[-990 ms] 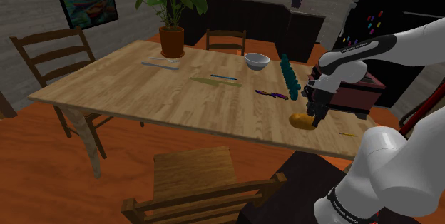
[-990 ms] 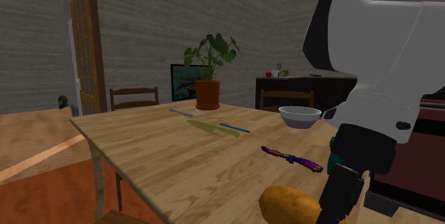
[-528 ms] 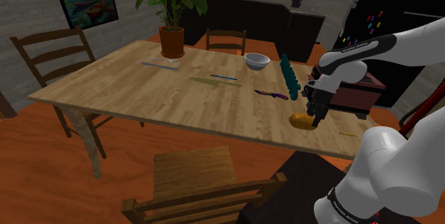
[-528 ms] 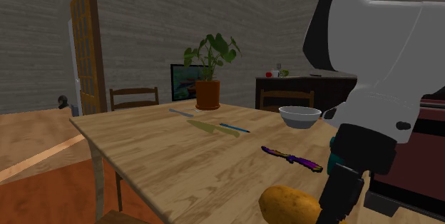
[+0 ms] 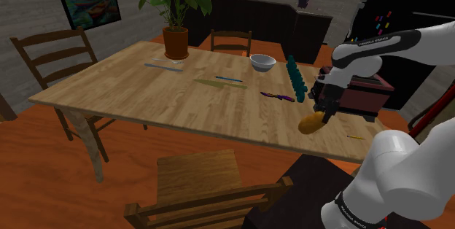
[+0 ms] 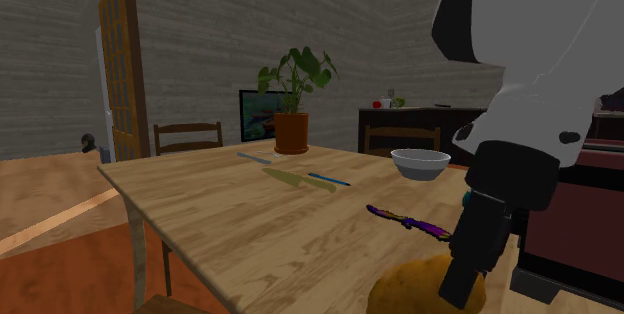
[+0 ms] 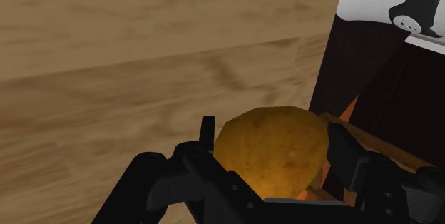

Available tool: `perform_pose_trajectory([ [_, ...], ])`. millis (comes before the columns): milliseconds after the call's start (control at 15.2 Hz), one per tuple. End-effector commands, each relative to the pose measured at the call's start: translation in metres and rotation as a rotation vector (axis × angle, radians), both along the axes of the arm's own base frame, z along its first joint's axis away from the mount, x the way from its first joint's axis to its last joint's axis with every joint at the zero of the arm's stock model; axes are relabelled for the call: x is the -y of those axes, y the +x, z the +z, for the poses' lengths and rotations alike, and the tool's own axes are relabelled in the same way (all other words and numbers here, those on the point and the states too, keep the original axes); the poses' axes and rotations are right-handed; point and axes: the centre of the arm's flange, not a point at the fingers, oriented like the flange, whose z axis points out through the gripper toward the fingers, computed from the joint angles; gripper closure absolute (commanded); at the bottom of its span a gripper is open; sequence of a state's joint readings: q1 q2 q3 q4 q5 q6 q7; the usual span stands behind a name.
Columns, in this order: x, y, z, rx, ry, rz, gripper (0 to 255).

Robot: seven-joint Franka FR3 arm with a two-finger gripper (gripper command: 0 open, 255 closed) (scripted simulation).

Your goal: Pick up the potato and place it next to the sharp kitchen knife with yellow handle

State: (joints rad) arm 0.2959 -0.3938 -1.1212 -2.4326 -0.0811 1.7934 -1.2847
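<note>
My gripper [image 5: 321,116] is closed on the potato [image 5: 310,125] and holds it. In the wrist view my two black fingers [image 7: 206,135] press against both sides of it, and its brown-orange skin bulges between them. Under it I see the light wood of the table [image 5: 131,82].

In the shoulder view the potato is at the table's near right part, close to the edge that faces my stand, and it sits a little tilted in my grip. I cannot tell whether it touches the wood or hangs just above it. Just behind my hand stands a dark red box [image 5: 364,95].

The yellow knife [image 5: 214,83] lies flat near the middle of the table, well apart from the potato, toward the shoulder view's left. A thin blue knife [image 5: 230,79] lies just beside it, on its far side. Between the yellow knife and my hand lies a purple knife [image 5: 278,96]. A teal object [image 5: 295,76] stands near the purple knife, and a white bowl [image 5: 262,62] is behind it. At the far edge of the table there is a potted plant [image 5: 175,16].
</note>
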Motion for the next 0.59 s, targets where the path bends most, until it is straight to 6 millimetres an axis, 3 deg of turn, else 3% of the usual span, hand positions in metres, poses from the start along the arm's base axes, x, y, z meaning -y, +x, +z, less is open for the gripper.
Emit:
perform_pose_trajectory([
  [0,0.000,-0.001,0.010,-0.001,0.000,0.000,255],
  [528,0.000,-0.001,0.052,-0.001,0.000,0.000,255],
])
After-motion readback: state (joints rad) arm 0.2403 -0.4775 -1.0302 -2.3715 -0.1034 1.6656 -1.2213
